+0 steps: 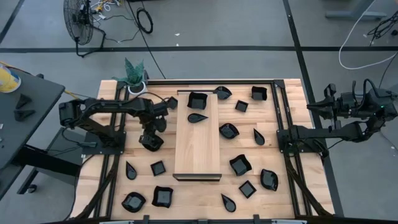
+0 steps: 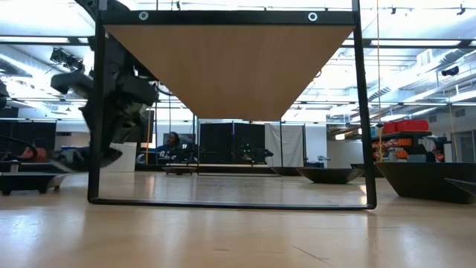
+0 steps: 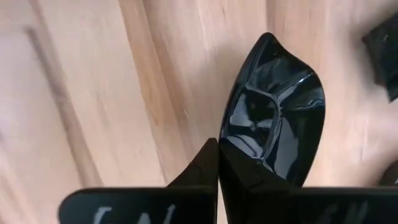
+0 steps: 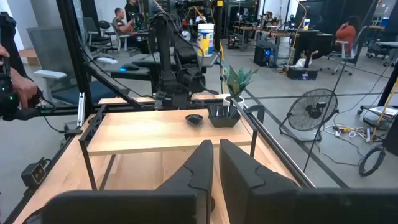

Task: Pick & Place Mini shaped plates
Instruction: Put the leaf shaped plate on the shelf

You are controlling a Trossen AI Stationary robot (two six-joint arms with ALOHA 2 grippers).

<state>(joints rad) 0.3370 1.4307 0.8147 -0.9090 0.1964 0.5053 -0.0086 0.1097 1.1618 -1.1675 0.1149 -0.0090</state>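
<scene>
Black dishes on tabletop [image 1: 289,199] left of board [image 1: 198,140]; left end effector [image 1: 151,142] clamping plate [image 3: 273,118].

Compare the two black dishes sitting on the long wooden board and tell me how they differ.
The square dish is larger and deep-walled with a squared rim; the teardrop dish is smaller, flatter and tapers to a point. The square dish sits at the board's far end by the plant; the teardrop dish lies just nearer the middle. Both are glossy black, rest upright on the board, and neither is touched by a gripper.
</scene>
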